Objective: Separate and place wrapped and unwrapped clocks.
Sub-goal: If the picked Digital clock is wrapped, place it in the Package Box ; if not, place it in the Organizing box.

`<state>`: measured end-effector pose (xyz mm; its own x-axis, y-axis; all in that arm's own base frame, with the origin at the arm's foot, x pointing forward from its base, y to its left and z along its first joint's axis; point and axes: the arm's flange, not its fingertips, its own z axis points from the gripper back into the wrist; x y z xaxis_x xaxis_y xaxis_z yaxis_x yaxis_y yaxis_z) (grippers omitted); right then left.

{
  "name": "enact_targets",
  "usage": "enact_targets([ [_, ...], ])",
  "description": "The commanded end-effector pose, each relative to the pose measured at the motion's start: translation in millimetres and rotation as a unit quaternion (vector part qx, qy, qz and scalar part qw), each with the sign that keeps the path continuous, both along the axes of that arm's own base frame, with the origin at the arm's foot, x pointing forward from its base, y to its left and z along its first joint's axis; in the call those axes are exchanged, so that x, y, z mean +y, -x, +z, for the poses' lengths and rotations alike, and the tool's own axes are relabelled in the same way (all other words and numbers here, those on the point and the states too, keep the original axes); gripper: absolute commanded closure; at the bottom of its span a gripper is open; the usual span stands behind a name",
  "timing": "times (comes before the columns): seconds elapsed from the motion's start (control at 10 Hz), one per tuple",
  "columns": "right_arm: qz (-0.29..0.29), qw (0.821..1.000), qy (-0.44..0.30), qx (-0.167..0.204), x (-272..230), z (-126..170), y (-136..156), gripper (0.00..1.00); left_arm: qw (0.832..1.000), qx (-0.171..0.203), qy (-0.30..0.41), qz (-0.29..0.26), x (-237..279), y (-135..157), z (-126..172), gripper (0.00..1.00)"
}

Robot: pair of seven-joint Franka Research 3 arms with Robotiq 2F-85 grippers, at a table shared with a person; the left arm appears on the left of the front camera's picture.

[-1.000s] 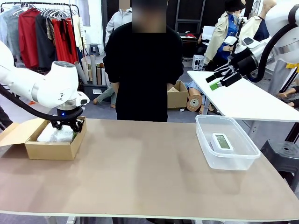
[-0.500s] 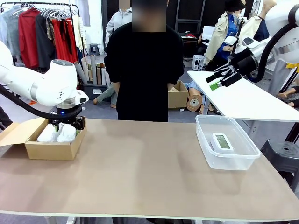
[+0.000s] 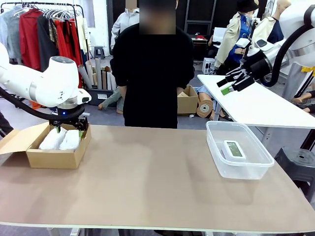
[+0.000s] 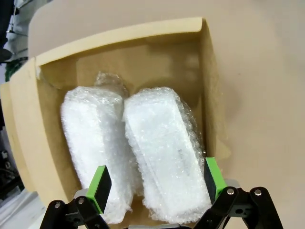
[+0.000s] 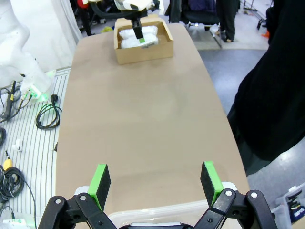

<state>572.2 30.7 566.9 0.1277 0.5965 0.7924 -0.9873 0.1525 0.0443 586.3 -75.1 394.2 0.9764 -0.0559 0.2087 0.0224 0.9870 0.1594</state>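
Two wrapped clocks, bundles of white bubble wrap (image 3: 53, 139) (image 3: 71, 139), lie side by side in the open cardboard box (image 3: 54, 158) at the table's left. My left gripper (image 3: 69, 126) hovers open just above them; in the left wrist view its green pads (image 4: 100, 187) straddle the right bundle (image 4: 164, 148) without touching, with the other bundle (image 4: 90, 138) beside it. The unwrapped white clock (image 3: 234, 149) lies in the clear plastic tub (image 3: 216, 152) at the right. My right gripper (image 3: 233, 83) hangs open and empty high above the tub (image 5: 162, 210).
A person in black (image 3: 150, 73) stands at the far edge, hands off the table. The box's flap (image 3: 17, 139) hangs out to the left. The right wrist view looks down the bare brown tabletop (image 5: 143, 119) to the box (image 5: 143, 47). A white table (image 3: 256, 103) stands behind right.
My left gripper opened and let go of the wrapped bundle, which now rests in the box beside the other, and the gripper has lifted slightly. The right arm has not moved.
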Motion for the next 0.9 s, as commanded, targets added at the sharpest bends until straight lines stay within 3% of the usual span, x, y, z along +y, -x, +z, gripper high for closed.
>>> enact_targets([
  [0.0, 0.000, 1.000, -0.001, -0.001, 0.0, 1.0, 0.6, 0.00, 1.000, -0.011, 0.010, 0.010, 6.3, 1.4, 8.4, 0.00],
  [0.8, 0.000, 1.000, -0.001, -0.001, 0.0, 1.0, 0.6, 0.00, 1.000, -0.010, 0.006, 0.007, 3.3, 0.5, 12.5, 0.00],
])
